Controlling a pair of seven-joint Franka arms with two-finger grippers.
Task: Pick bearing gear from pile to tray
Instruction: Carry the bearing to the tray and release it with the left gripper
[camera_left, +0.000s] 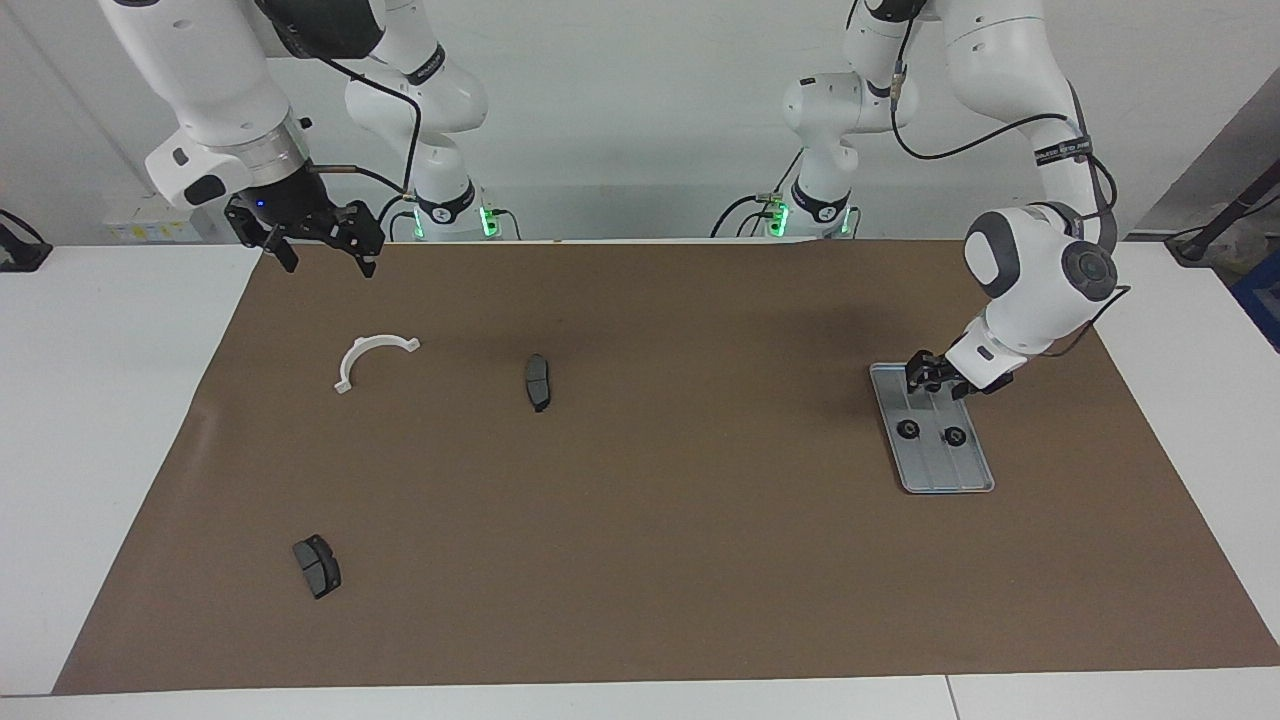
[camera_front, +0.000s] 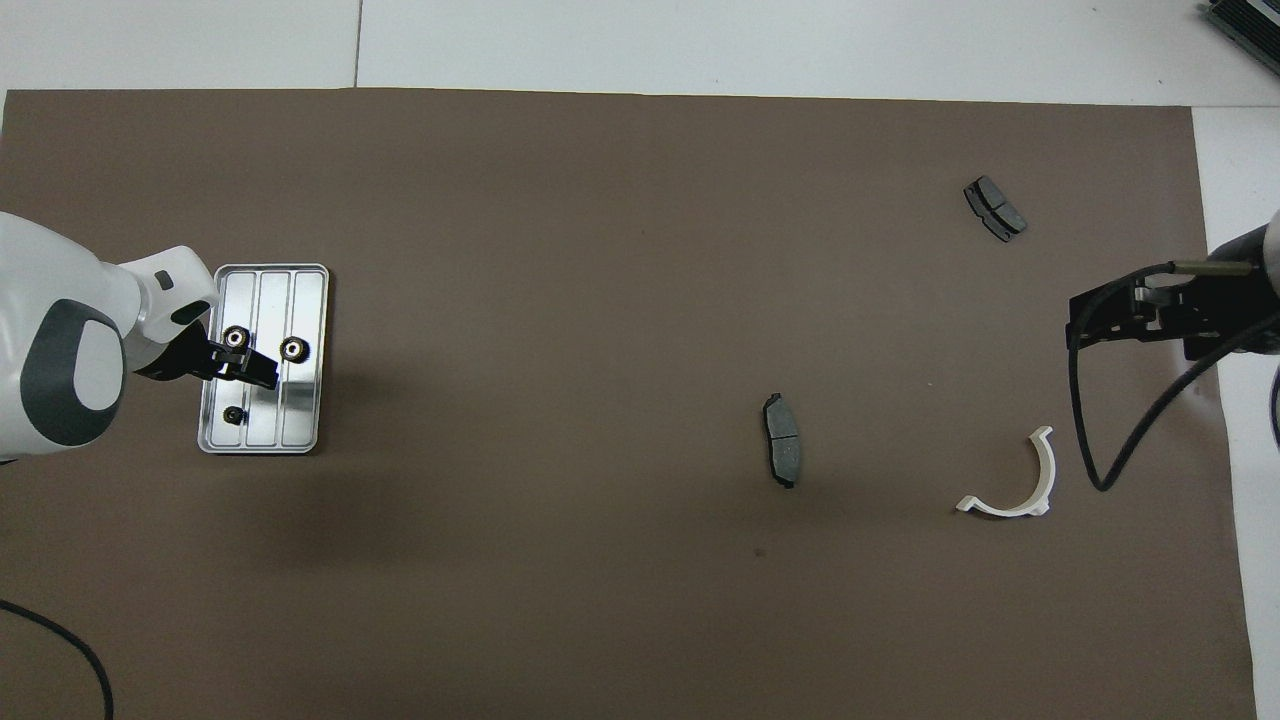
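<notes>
Silver tray (camera_front: 300, 430) holds three gears (camera_front: 293, 348) as sorted; left gripper (camera_left: 935, 383) above, fingers open and empty; right gripper (camera_left: 322, 255) waits open.

Two white robot arms with rounded, glossy shells. Dark grey circular caps mark the joints, and black bands ring the base columns, where green lights glow. A brushed metal ring sits above each wrist. Left gripper (camera_left: 938, 378) and right gripper (camera_left: 318, 249): black, angular linkwork; the right one's body carries a small blue light. Black cables loop along both arms, one at 3 o'clock overhead.
</notes>
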